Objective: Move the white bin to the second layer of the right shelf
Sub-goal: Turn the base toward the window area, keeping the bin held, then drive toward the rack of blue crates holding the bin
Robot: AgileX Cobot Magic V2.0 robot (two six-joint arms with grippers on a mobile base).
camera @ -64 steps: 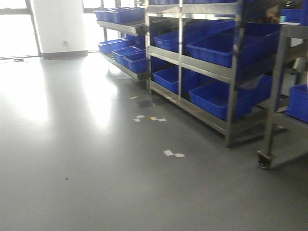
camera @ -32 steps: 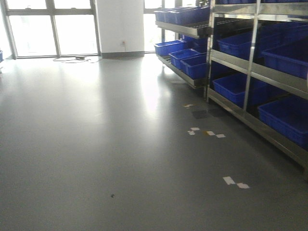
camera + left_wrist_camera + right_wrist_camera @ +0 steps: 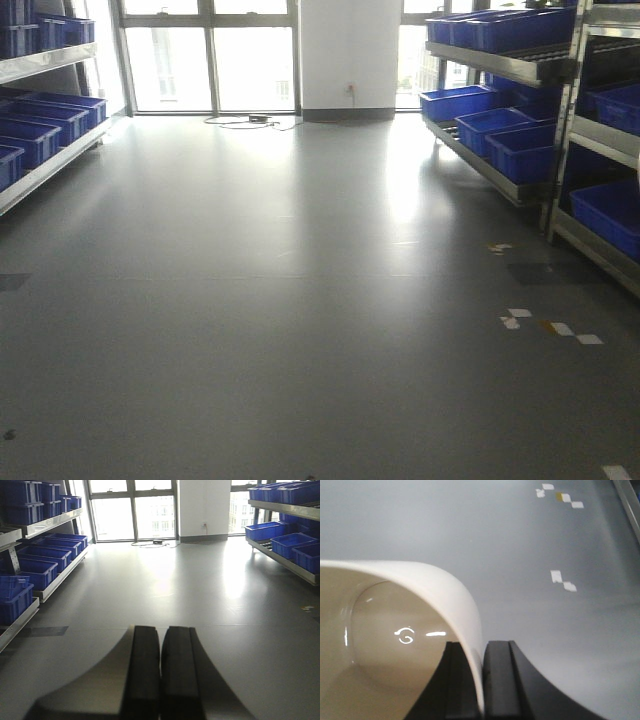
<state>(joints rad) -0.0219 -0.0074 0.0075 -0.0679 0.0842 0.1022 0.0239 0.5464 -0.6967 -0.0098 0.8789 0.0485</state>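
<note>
Presently, the white bin [image 3: 395, 625] is held by the right gripper [image 3: 482, 650]. Its wall is clamped between the fingers, one inside and one outside, above the grey floor [image 3: 520, 545]. The left gripper [image 3: 161, 635] is seen with its fingers pressed together, nothing between them. Blue crates [image 3: 500, 145] are seated on a steel rack [image 3: 500, 185] at the right.

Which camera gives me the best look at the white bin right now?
The right wrist view: the white bin fills its left side, rim and glossy inside visible, with the right gripper pinching its wall between its fingers. The front and left wrist views show no bin, only floor, racks and blue crates.
</note>
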